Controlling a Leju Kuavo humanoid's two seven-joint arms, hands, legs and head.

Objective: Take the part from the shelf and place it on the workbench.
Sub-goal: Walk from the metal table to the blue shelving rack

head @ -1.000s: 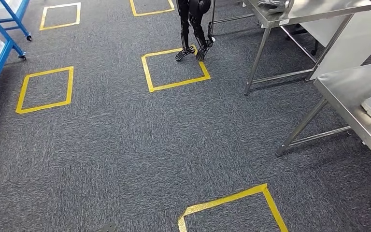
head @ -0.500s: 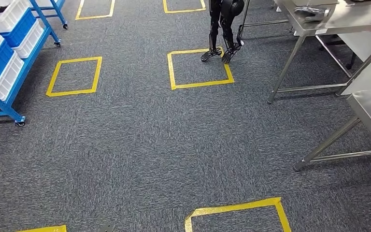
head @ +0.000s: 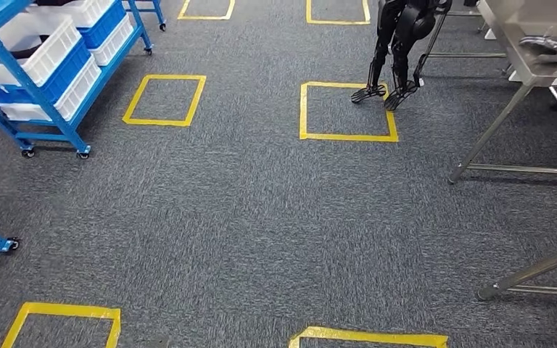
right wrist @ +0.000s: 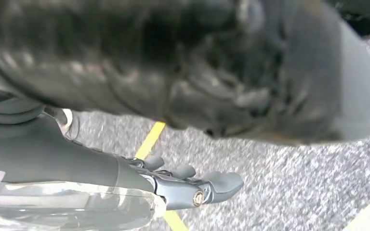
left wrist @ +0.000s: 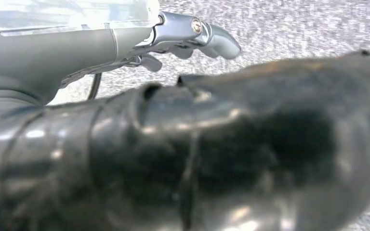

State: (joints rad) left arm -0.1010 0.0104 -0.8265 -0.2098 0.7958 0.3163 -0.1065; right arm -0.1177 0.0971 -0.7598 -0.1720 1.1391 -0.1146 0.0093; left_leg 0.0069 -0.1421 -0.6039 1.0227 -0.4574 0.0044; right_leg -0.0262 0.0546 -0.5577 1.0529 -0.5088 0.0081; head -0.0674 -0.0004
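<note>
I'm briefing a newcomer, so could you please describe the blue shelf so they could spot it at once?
On the grey carpet marked with yellow tape squares, look to the far left. There stands the blue shelf, a slanted metal frame on small castors. Unlike the steel workbench on the right, it holds white and blue bins.

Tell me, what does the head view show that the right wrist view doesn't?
Head view alone: a blue shelf holding white bins, steel tables, and another robot's dark legs. Right wrist view alone: the robot's right hand, fingers apart and holding nothing. Both show grey carpet with yellow tape.
</note>
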